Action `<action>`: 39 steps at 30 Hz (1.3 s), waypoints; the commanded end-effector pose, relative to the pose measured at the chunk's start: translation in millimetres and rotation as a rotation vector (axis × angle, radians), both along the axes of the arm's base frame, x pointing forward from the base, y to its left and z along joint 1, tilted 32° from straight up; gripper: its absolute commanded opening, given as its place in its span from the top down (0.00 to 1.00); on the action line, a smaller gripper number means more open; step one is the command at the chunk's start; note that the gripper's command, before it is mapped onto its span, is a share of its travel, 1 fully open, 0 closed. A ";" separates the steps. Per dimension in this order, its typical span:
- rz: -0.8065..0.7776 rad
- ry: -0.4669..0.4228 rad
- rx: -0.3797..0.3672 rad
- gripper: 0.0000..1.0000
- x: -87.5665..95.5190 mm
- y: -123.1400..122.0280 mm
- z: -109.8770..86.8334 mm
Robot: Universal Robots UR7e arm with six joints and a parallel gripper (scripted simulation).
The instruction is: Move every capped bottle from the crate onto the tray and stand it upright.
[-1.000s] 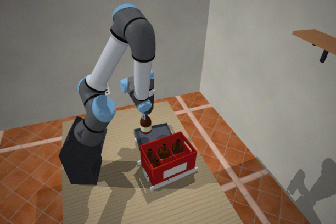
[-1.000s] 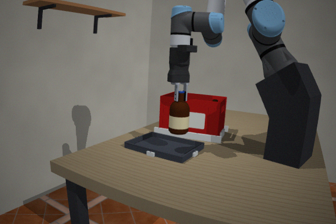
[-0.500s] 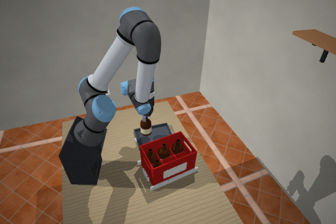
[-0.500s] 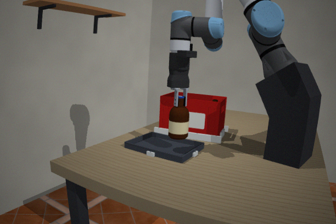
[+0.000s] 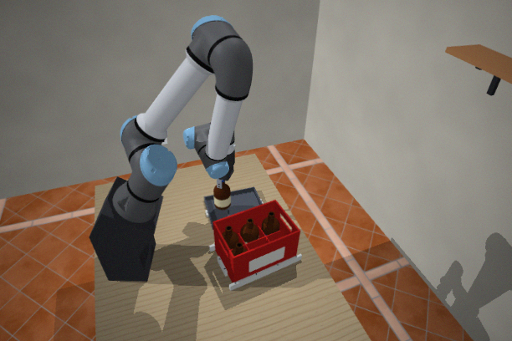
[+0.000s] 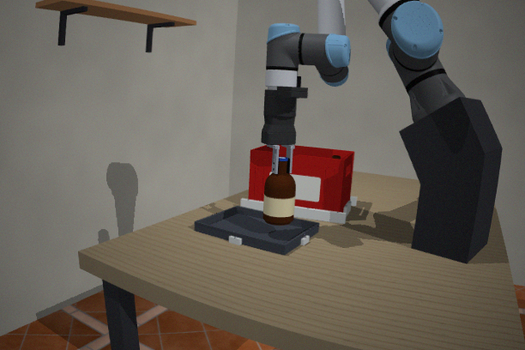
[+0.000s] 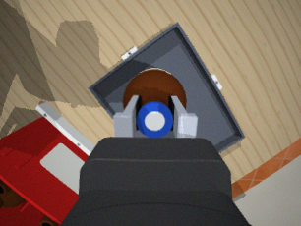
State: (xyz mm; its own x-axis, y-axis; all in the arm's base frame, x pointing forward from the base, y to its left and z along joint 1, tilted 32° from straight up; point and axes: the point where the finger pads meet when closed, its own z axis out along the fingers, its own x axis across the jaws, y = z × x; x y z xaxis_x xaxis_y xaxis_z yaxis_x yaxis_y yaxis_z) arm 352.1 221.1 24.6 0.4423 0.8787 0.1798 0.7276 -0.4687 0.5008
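Observation:
My gripper (image 5: 220, 185) (image 6: 283, 168) (image 7: 154, 106) is shut on the neck of a brown capped bottle (image 5: 222, 201) (image 6: 279, 189) (image 7: 154, 85) with a blue cap and cream label. The bottle is upright, over the crate-side part of the dark grey tray (image 5: 248, 201) (image 6: 257, 243) (image 7: 211, 118). Its base is at or just above the tray floor; contact cannot be told. The red crate (image 5: 292, 245) (image 6: 335, 189) (image 7: 30, 144) holds several brown bottles, among them one at the left (image 5: 229, 238), one in the middle (image 5: 249, 232) and one at the right (image 5: 271, 225); no caps show on them.
The crate stands close beside the tray, with white strips (image 5: 268, 272) (image 6: 315, 214) along its base. Small white blocks (image 6: 235, 240) (image 7: 129, 53) sit at the tray's sides. The robot's dark pedestal (image 5: 123, 245) (image 6: 455, 196) stands at one side of the table. A wall shelf (image 5: 481, 57) (image 6: 116, 11) is far off.

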 end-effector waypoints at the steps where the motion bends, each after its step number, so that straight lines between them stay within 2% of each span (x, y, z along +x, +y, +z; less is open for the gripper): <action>1: -0.001 -0.004 0.002 1.00 6.7 -1.7 -8.2; 39: -0.001 -0.004 0.002 1.00 12.4 -2.5 -18.0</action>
State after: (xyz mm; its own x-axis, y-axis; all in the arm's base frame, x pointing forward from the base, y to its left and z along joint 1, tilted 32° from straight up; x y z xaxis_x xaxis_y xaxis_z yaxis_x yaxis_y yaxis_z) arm 362.0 219.3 7.6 0.4415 0.8788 0.1810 0.7272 -0.4686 0.5016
